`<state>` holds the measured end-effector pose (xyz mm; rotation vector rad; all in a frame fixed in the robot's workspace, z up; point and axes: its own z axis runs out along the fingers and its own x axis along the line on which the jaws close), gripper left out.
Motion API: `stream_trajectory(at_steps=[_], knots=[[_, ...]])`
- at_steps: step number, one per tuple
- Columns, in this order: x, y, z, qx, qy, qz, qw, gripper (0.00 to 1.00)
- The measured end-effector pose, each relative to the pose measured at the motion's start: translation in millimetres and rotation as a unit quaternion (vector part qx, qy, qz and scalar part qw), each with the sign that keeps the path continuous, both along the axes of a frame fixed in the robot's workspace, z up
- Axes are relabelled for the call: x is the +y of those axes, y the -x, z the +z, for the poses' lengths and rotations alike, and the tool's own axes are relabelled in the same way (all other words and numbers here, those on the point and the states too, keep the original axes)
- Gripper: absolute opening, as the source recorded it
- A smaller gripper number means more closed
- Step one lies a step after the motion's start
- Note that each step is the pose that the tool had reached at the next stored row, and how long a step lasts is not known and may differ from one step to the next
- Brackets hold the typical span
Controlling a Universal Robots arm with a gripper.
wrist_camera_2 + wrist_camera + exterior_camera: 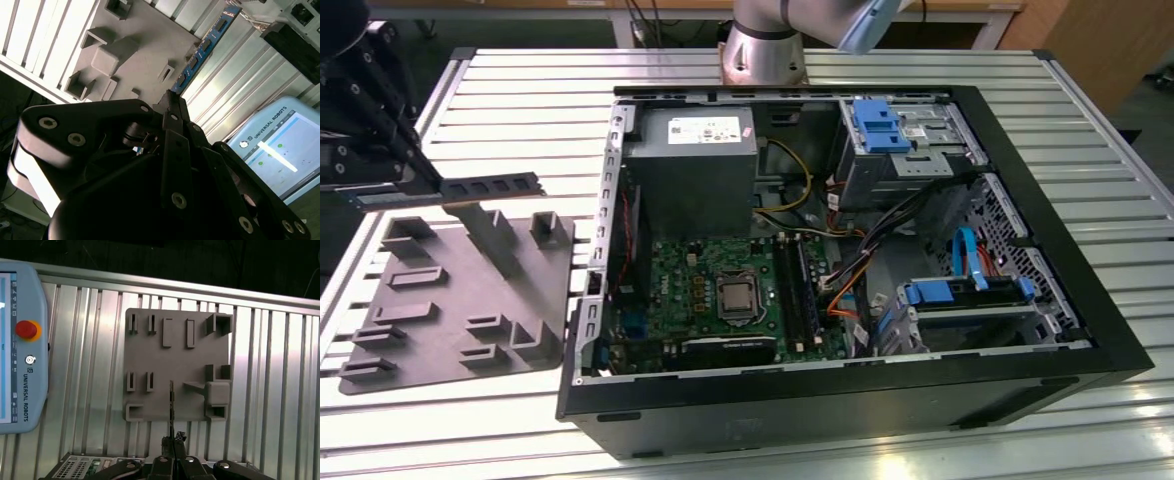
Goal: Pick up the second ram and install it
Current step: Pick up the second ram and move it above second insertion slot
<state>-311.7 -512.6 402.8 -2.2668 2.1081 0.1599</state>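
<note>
The second ram (494, 186) is a dark narrow stick held level in the air above the grey moulded tray (440, 330), at the exterior view's left. My gripper (440, 189) is shut on it near its middle. In the second wrist view the ram (202, 47) shows a blue face with dark chips and sticks out past the black fingertips (176, 107). In the first wrist view the ram (171, 405) appears edge-on, above the tray (175, 365), with the gripper (173, 441) closed on its middle. The motherboard's black memory slots (797, 288) lie inside the open computer case (1067, 330).
The case holds a grey power supply (690, 160), a processor socket (735, 296), orange and blue cables and blue drive brackets (878, 124). Pale posts (487, 225) stand up from the tray. A teach pendant (20, 350) lies on the ribbed metal table (520, 110).
</note>
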Motion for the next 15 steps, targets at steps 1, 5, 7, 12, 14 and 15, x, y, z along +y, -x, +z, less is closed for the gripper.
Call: stream_trajectory(at_steps=[1, 5, 7, 12, 14, 15], knots=[[0.0, -0.6, 0.0, 0.0, 0.0, 0.0, 1.0, 0.11], [0.0, -3.2, 0.0, 0.0, 0.0, 0.0, 1.0, 0.11], [0.0, -4.6, 0.0, 0.0, 0.0, 0.0, 1.0, 0.11], [0.0, -9.0, 0.0, 0.0, 0.0, 0.0, 1.0, 0.11], [0.0, -11.1, 0.0, 0.0, 0.0, 0.0, 1.0, 0.11], [0.0, -12.3, 0.0, 0.0, 0.0, 0.0, 1.0, 0.11]])
